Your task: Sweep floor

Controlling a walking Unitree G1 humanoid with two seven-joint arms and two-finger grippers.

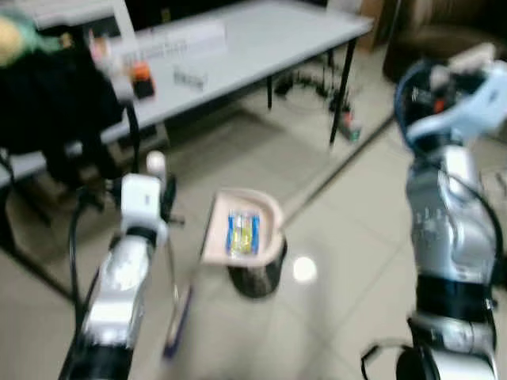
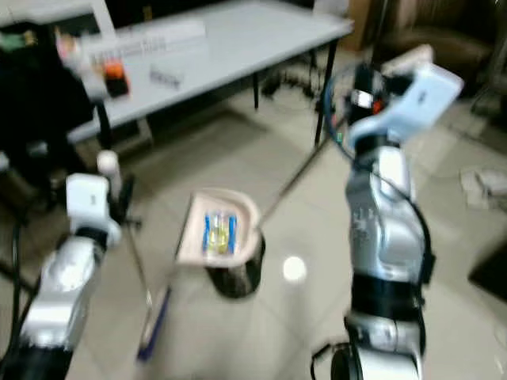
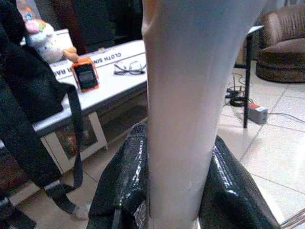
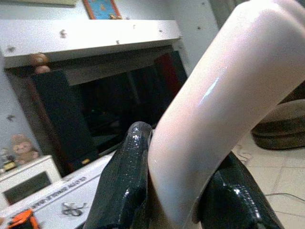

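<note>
Pale pink plastic is sitting between both pairs of fingers: your left gripper (image 3: 174,191) is closing its black fingers (image 3: 121,186) around a straight pale handle (image 3: 190,95), and your right gripper (image 4: 181,186), raised high on your right, is clamping a curved pink handle (image 4: 224,105). The pink dustpan (image 1: 242,226) is hanging tipped over a dark bin (image 1: 257,277) on the tiled floor (image 1: 348,206), with a yellow and blue wrapper (image 1: 242,232) lying in it and a blue-ended broom (image 1: 176,321) slanting down just left of the bin. You are looking at a grey table (image 1: 261,39) standing ahead with its black leg (image 1: 339,95) near, and open tiles lying between the bin and your right arm.
</note>
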